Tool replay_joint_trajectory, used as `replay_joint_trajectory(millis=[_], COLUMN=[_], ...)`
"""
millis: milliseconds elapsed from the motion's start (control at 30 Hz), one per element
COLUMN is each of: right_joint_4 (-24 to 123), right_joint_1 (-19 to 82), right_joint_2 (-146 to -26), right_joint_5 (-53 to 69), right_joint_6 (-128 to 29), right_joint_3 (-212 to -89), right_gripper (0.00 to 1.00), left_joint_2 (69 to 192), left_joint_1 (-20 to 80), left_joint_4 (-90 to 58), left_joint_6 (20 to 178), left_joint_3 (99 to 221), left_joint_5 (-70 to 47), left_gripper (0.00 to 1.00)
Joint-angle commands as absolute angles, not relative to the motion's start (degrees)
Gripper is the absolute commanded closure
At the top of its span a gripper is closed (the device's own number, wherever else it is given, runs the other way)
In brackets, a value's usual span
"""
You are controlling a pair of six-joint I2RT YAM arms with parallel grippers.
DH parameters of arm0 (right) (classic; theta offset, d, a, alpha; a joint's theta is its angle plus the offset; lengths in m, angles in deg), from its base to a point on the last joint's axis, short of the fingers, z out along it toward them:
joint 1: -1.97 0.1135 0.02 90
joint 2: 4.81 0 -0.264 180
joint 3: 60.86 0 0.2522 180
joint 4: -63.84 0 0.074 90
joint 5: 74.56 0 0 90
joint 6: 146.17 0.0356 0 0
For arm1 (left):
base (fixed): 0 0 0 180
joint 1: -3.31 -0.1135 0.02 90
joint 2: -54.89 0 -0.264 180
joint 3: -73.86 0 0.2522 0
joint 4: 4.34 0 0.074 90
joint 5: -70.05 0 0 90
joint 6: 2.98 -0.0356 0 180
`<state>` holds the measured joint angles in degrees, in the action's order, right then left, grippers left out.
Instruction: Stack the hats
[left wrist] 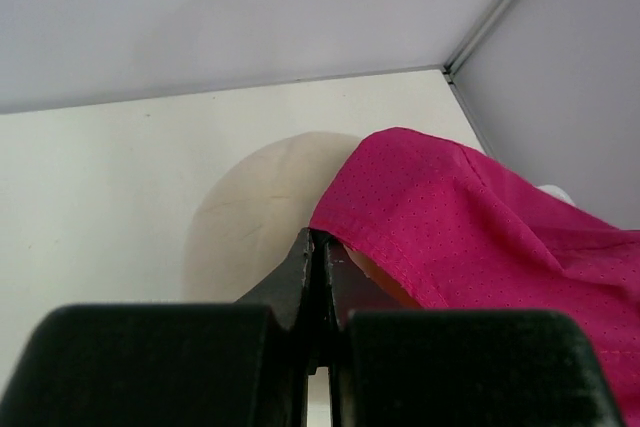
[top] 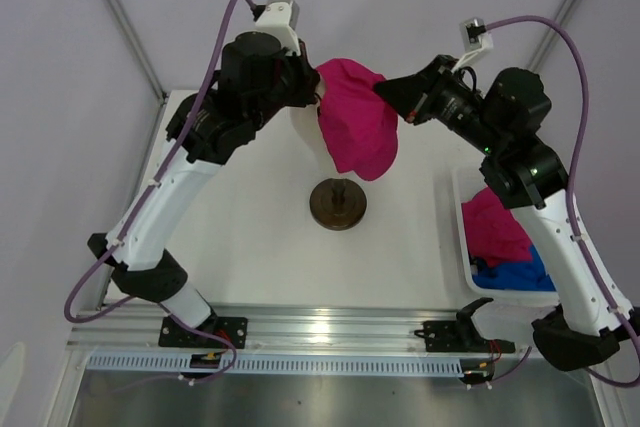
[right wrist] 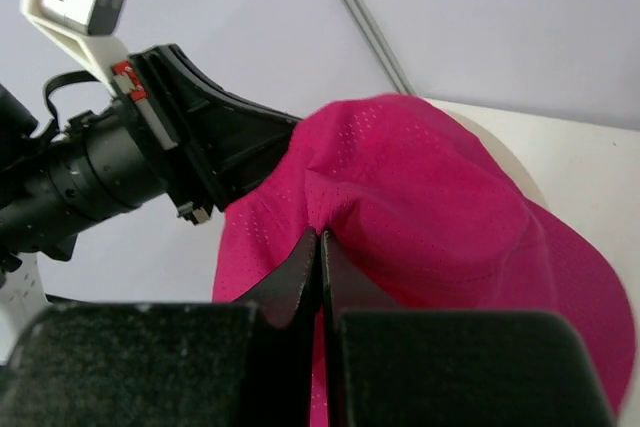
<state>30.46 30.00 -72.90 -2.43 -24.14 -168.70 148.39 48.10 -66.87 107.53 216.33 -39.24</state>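
A magenta-pink hat (top: 356,119) hangs stretched between my two grippers over the back middle of the table. My left gripper (top: 322,97) is shut on its left hem; in the left wrist view the jaws (left wrist: 318,239) pinch the hat's (left wrist: 470,217) edge. From the right, my right gripper (top: 386,93) is shut on a fold of the crown (right wrist: 420,197), its tips (right wrist: 320,234) pressed into the cloth. Another pink hat (top: 495,222) and a blue hat (top: 520,275) lie in a bin at the right.
A soft shadow on the table shows just behind and below the held hat, partly covered by it. A dark round stand (top: 337,203) sits in the table's middle. The white bin (top: 460,237) stands at the right edge. Frame posts rise at the back corners.
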Motion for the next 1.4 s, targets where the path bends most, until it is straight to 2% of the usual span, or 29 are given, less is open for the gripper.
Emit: replay_joint_trajectory(millis=[0, 333, 600, 700, 733, 800, 833, 900, 933, 1033, 1233, 1333, 1367], right_joint_4=[30.0, 28.6, 24.3, 23.1, 22.8, 22.3, 21.4, 19.7, 17.3, 13.7, 12.3, 18.3, 20.0], right_joint_1=[33.7, 36.6, 36.7, 36.8, 36.9, 36.9, 36.8, 36.8, 36.8, 36.3, 32.3, 23.5, 17.5], right_joint_2=[-75.2, -83.7, -90.4, -92.1, -92.3, -92.3, -92.3, -92.2, -92.2, -91.0, -83.6, -76.5, -73.7], right_joint_5=[3.5, 5.5, 6.3, 4.1, 3.4, 3.4, 3.2, 3.3, 3.9, 5.7, 8.6, 3.3, 0.8], right_joint_6=[-29.6, -31.7, -33.2, -33.3, -33.4, -33.8, -34.3, -35.3, -35.7, -36.6, -36.6, -34.7, -32.2], right_joint_3=[-175.2, -182.9, -191.3, -193.4, -193.6, -194.1, -194.3, -194.9, -195.9, -196.1, -189.4, -177.7, -172.2], right_gripper=[1.0, 1.0, 1.0, 0.88, 0.69, 0.54, 0.4, 0.24, 0.12, 0.02, 0.0, 0.0, 0.01], left_joint_2=[143.2, 135.6, 135.2, 134.9, 134.8, 134.4, 134.3, 133.5, 133.0, 132.1, 133.7, 134.5, 135.2], left_joint_1=[45.7, 37.7, 32.9, 31.7, 31.3, 29.9, 29.4, 28.8, 28.7, 28.2, 27.7, 27.7, 27.7], left_joint_4=[-66.5, -63.0, -60.2, -59.2, -58.8, -58.1, -57.5, -56.7, -56.1, -53.4, -52.9, -51.9, -52.0], left_joint_6=[109.4, 111.5, 113.1, 113.7, 114.1, 114.4, 114.9, 115.3, 115.6, 115.9, 115.7, 115.2, 115.0], left_joint_3=[214.8, 202.5, 193.9, 191.9, 190.7, 188.9, 187.2, 185.6, 183.6, 179.6, 179.6, 180.1, 181.0], left_joint_5=[-37.7, -33.9, -29.4, -28.8, -28.6, -27.3, -26.8, -26.2, -25.5, -23.7, -21.3, -20.4, -18.7], left_gripper=[0.99, 0.98, 0.99, 0.99, 0.99, 0.99, 0.99, 0.99, 0.99, 0.99, 0.98, 0.95, 0.95])
